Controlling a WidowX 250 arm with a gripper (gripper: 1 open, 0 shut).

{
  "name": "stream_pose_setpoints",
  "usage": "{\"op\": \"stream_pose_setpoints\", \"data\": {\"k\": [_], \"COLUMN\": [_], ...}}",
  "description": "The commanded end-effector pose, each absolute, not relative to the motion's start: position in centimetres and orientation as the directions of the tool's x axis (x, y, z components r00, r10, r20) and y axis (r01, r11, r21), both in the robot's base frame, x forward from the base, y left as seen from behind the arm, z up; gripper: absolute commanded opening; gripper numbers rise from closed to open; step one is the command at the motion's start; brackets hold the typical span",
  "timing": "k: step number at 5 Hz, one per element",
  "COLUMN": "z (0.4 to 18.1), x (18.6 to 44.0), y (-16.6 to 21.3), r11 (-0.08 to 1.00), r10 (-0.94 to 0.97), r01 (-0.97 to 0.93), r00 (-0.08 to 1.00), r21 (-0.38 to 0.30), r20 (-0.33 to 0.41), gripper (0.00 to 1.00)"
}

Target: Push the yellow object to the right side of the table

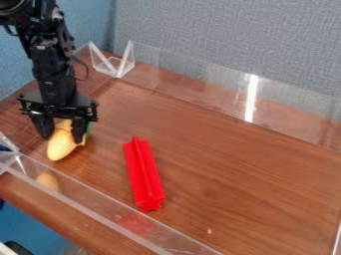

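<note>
Claw straddles yellow toy at left of frame

At the far left of the frame, the blue backdrop (pixel 94 22) rises behind the dark arm (pixel 48 50), which reaches down from the upper left corner. Its claw (pixel 63 130) is spread, with one finger on each side of the upper end of the yellow toy (pixel 62 146). Whether the fingers press on the toy cannot be told. The toy lies on the left part of the brown wood-grain surface (pixel 220 164), tilted in the picture, its yellow end towards the lower left and a bit of its green cap showing by the right-hand finger. Below it, at lower left, the near clear wall (pixel 107 207) slants down to the right, with an orange patch (pixel 50 181) visible through or in it. A white bracket (pixel 112 62) stands at upper left, beside the far clear wall (pixel 200 91). Right of the toy and apart from it, the red bar (pixel 144 174) lies lengthwise at lower centre. The grey backdrop (pixel 240 40) fills the upper right
</note>
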State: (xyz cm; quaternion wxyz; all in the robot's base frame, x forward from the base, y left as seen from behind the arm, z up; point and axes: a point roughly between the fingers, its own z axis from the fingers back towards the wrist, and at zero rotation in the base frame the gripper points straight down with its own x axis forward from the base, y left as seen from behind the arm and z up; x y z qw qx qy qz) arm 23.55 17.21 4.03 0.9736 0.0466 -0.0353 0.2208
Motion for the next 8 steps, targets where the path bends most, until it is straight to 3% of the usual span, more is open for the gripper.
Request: {"op": "stream_pose_setpoints", "data": {"k": [1, 2, 4, 7, 8], "z": [5.6, 7.0, 10.0, 19.8, 20.2], "x": [25.1, 26.2, 25.8, 27.0, 28.2], "y": [17.3, 16.4, 15.8, 9.6, 5.0], "r11": [0.902, 0.912, 0.951, 0.991, 0.966], "r10": [0.411, 0.389, 0.281, -0.130, -0.256], "r01": [-0.423, -0.403, -0.299, 0.111, 0.249], "r00": [0.902, 0.909, 0.941, 0.937, 0.908], "r21": [0.082, 0.076, 0.073, 0.078, 0.063], "r20": [0.132, 0.146, 0.189, 0.323, 0.333], "gripper": [0.00, 0.00, 0.00, 0.00, 0.00]}}
